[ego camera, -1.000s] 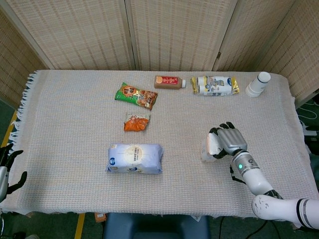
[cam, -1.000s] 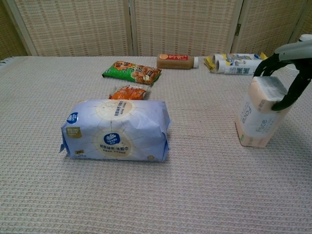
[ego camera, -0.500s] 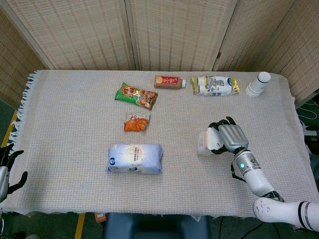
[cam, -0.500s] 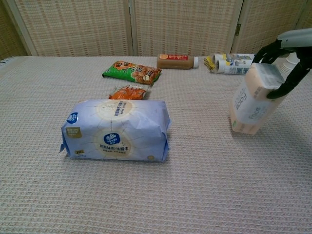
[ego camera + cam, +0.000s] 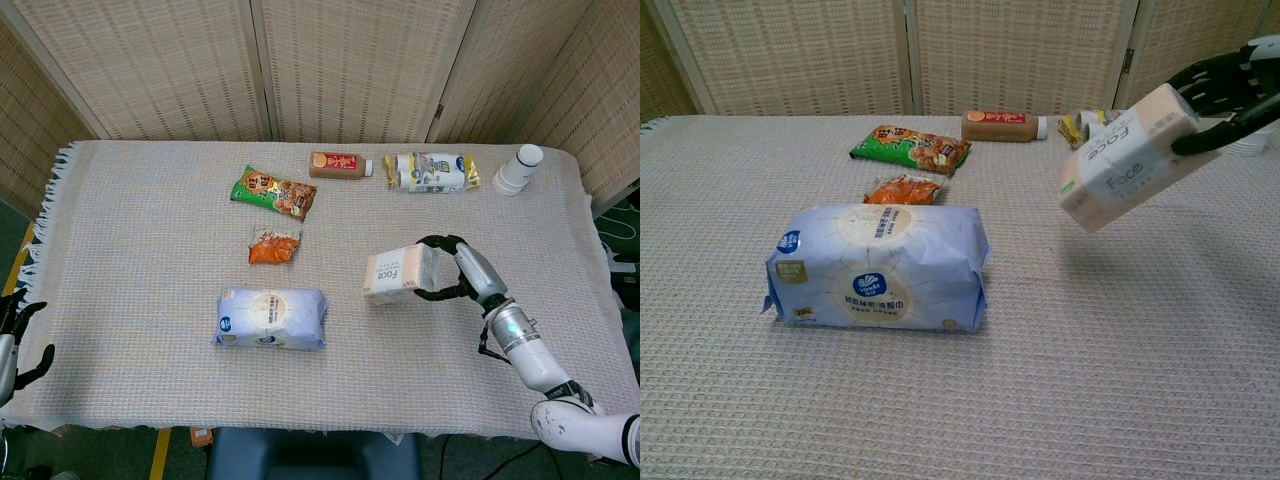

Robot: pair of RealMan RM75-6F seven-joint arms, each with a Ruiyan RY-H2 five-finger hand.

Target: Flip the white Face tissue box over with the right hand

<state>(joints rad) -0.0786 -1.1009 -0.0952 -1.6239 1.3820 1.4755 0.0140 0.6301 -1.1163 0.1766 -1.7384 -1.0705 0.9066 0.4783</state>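
Gripping the Face tissue box at one end, your right hand held it tilted, clear above the bench; your left hand hung open.

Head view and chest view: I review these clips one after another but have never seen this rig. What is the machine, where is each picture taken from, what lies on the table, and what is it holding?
Both pictures come from the robot's own cameras: one looks down from its head, one looks forward from its chest. The robot has two arms ending in fingered hands. Its right hand grips one end of the white Face tissue box, which hangs tilted above the table. The left hand waits at the table's near edge, fingers apart, holding nothing. On the cloth lie a large blue tissue pack, an orange snack packet, a green snack bag, a brown bottle on its side, a white-and-yellow pack and a stack of white paper cups.
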